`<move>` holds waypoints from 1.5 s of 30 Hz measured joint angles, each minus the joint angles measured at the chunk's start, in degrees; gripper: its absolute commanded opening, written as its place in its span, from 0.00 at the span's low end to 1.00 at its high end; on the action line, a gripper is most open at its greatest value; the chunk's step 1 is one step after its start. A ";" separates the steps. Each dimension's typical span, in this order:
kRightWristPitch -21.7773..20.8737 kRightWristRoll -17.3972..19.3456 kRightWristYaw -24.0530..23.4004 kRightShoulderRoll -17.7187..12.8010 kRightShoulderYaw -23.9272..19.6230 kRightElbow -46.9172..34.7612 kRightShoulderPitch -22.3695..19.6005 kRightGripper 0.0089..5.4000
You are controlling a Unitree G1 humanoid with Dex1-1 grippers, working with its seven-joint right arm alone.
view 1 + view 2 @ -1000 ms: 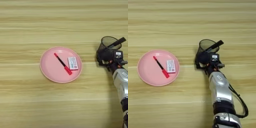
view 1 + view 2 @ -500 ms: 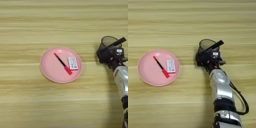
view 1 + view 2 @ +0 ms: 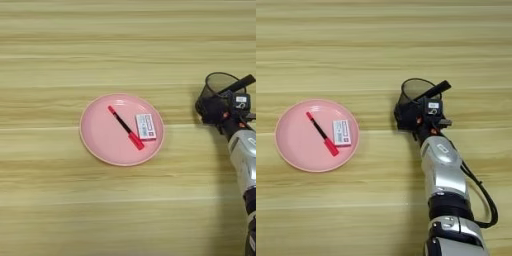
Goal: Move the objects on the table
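A black wire-mesh pen cup (image 3: 415, 91) stands upright on the wood table (image 3: 381, 40), right of centre. A slim black marker (image 3: 437, 89) leans out over its right rim. My right gripper (image 3: 407, 116) sits pressed against the cup's near-left side, and its black parts merge with the mesh. The silver forearm (image 3: 442, 165) comes up from the bottom edge. A white eraser with a red-printed label (image 3: 341, 132) lies flat in a pink plate (image 3: 298, 150) on the left.
A slim pen (image 3: 321, 133) with a black shaft and a red cap lies diagonally in the plate, just left of the eraser. A black cable (image 3: 483, 195) loops beside the forearm. In the left eye view the cup (image 3: 221, 82) is near the right edge.
The gripper has crept slightly up the picture, closer against the cup. Cup and marker have shifted slightly right; plate, eraser and pen have stayed in place.
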 measured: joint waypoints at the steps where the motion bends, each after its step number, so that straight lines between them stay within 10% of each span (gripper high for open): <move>1: 0.00 0.00 0.02 0.00 0.01 0.00 0.00 0.87; 27: 13.57 2.84 3.71 4.07 5.15 -33.73 20.59 0.87; 45: 13.82 2.04 3.61 4.99 6.61 -34.26 22.04 0.99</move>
